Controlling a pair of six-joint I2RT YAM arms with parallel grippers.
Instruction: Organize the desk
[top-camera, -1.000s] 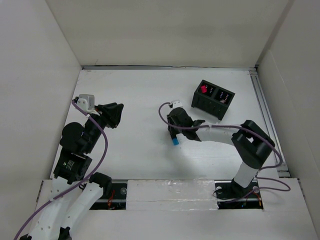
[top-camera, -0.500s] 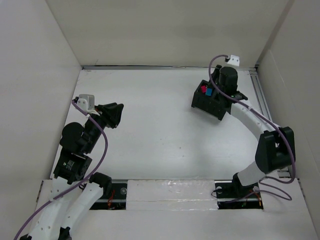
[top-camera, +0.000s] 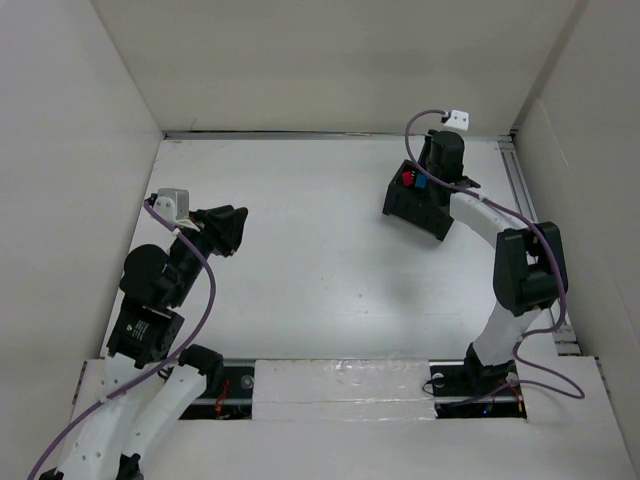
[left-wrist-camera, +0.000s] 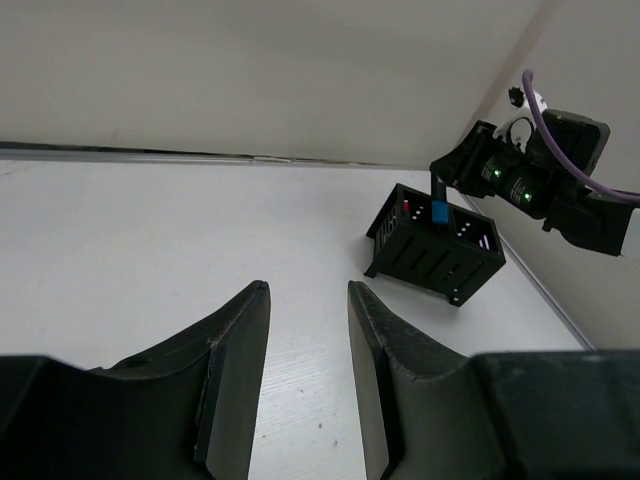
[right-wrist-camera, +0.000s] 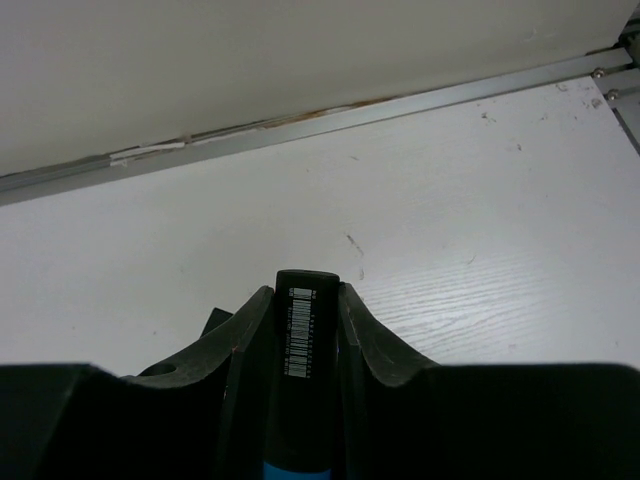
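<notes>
The right gripper (right-wrist-camera: 305, 300), jaws clamped on a blue-tipped marker (right-wrist-camera: 304, 335), is now hovering at the black organizer (top-camera: 428, 208) after leaving the middle of the table (top-camera: 300, 200), nearing drop-off, while the left gripper (left-wrist-camera: 305, 330) is idling, jaws apart.

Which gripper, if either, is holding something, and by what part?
The right gripper holds a black-and-blue marker by its black barcoded end, over the black organizer. The left gripper is open and empty.

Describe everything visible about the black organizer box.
The black organizer is a rectangular, plastic-looking open-topped box with slotted sides and several compartments. It sits upright on the desk, far right, turned at an angle. A red item stands in one end compartment; the right claw holds a blue-and-black pen at its top.
</notes>
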